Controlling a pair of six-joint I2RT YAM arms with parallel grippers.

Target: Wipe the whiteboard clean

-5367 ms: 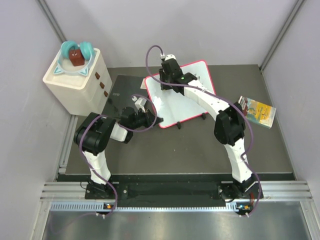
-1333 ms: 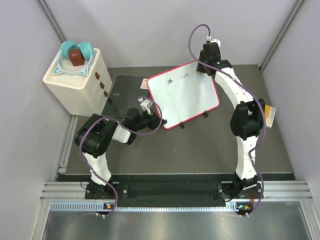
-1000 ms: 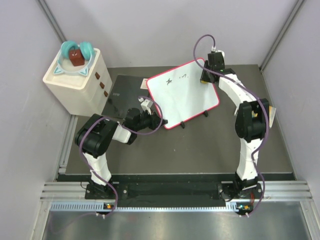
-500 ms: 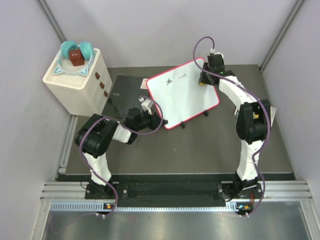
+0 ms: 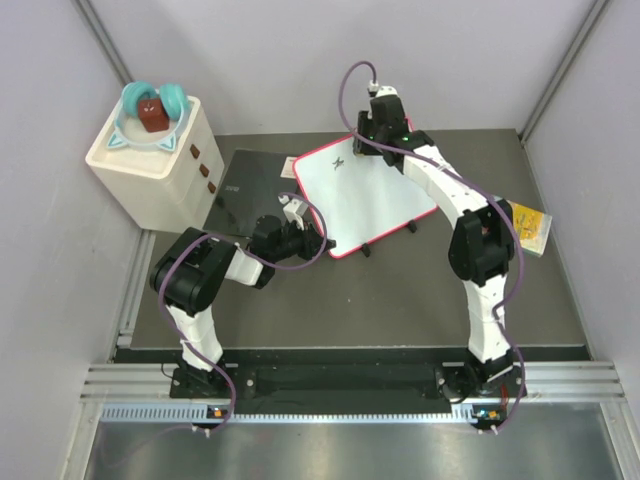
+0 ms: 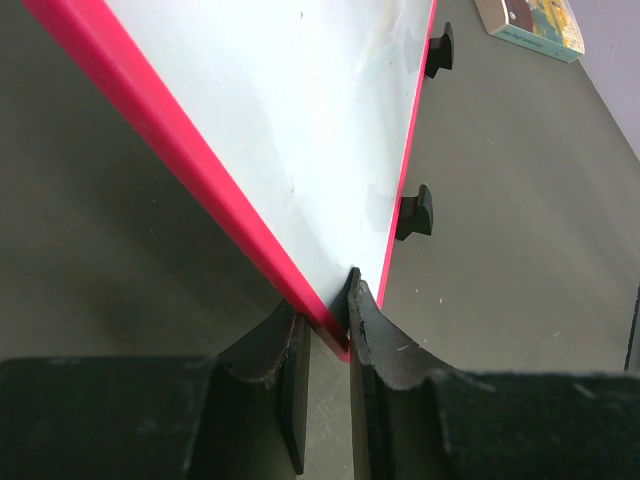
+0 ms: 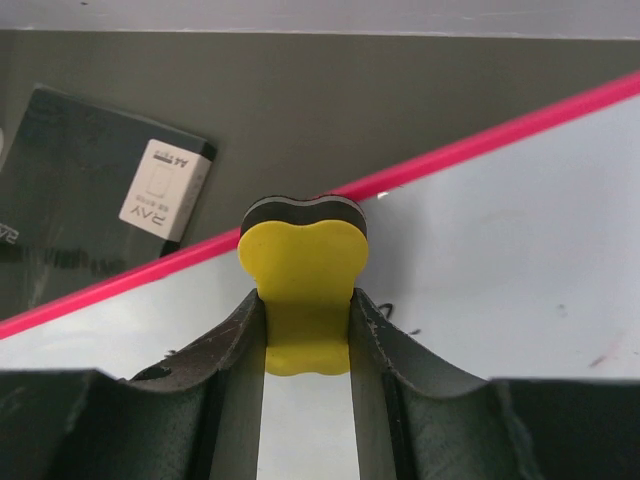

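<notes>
Left hand (image 5: 303, 232), seen from above, is clamped on the near-left corner of the whiteboard (image 5: 370, 200). The board rests on the worktop (image 5: 400, 300) beside a dark slab (image 5: 245, 185), and that hold likely pins it against the push of wiping. The right hand (image 5: 378, 128) sits over the board's far edge, just right of a black cross-shaped scribble (image 5: 338, 162). Half a second earlier it was at the far right corner, and a second small mark showed right of the cross. That spot now lies under the arm, so I cannot tell whether it is wiped.

From the left wrist, both fingers pinch the red frame (image 6: 190, 150) at its corner, and two black feet (image 6: 415, 212) line the neighbouring edge.

From the right wrist, the fingers grip a yellow eraser (image 7: 303, 250). Its tip is at the far frame, and faint black strokes show just right of it.
</notes>
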